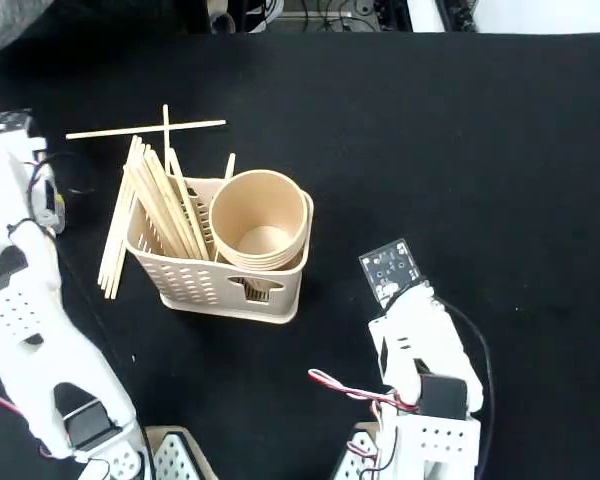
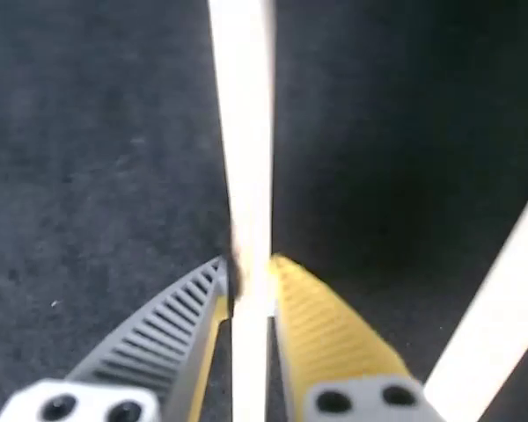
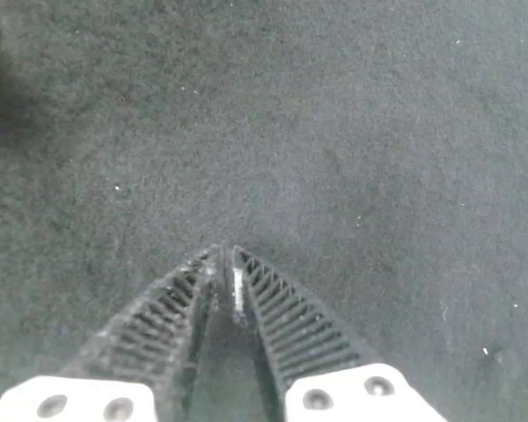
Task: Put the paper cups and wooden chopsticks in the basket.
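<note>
The left hand (image 2: 249, 268) is closed tight on a single wooden chopstick (image 2: 242, 132), pinched between its two fingers and running straight out ahead over the black table (image 2: 88, 158). A second stick (image 2: 502, 299) slants past just beside it. The right hand (image 3: 224, 255) is shut too, fingertips meeting on nothing, hanging over bare table well apart from the work.

In the high view, the basket (image 1: 230, 290) sits near the middle of the table with the paper cups (image 1: 265, 230) nested together in its right half and a bundle of chopsticks (image 1: 170, 205) standing tilted in its left half. A few loose sticks (image 1: 115, 240) lean along the basket's outer left side, and a crossed pair (image 1: 145, 128) lies just behind it.

The risk I see is the held stick itself – it is long and thin, so it could swivel in the pinch on the way over and arrive crooked. Its free end might then rake the tilted bundle, flick sticks out, or nudge the light basket – and the leaning sticks look ready to slide flat at any bump.
</note>
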`<action>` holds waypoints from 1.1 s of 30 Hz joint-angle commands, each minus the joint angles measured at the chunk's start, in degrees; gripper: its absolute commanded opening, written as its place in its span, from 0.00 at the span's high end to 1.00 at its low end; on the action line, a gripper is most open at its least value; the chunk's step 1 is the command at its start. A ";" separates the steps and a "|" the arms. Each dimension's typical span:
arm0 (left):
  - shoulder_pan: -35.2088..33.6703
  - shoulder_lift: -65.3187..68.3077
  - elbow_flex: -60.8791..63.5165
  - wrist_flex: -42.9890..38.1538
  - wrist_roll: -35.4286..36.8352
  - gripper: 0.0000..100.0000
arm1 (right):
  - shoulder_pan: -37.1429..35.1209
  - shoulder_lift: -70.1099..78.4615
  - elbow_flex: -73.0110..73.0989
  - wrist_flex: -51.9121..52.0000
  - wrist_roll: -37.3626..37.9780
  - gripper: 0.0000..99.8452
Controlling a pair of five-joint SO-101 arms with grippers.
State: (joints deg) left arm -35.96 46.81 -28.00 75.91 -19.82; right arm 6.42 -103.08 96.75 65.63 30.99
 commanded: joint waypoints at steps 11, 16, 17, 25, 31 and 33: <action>0.57 -20.66 -0.22 15.30 -0.44 0.97 | 0.44 -4.00 -0.13 0.18 0.44 0.99; 2.15 -36.40 12.53 12.57 -0.35 0.97 | 0.44 -4.00 -0.13 0.18 0.44 0.99; 2.68 -40.26 15.60 11.60 -0.26 0.97 | 0.44 -4.00 -0.13 0.18 0.44 0.99; 4.35 -79.03 40.66 -3.96 8.35 0.97 | 0.53 -4.00 -0.13 0.18 0.44 0.99; 10.24 -107.78 56.13 -19.96 10.55 0.97 | 0.53 -4.00 -0.13 0.18 0.44 0.99; 13.58 -114.73 60.70 -25.58 10.55 0.97 | 0.53 -4.00 -0.13 0.18 0.44 0.99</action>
State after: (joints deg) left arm -26.29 -55.78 27.91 58.33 -9.89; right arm 6.42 -103.08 96.75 65.63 30.99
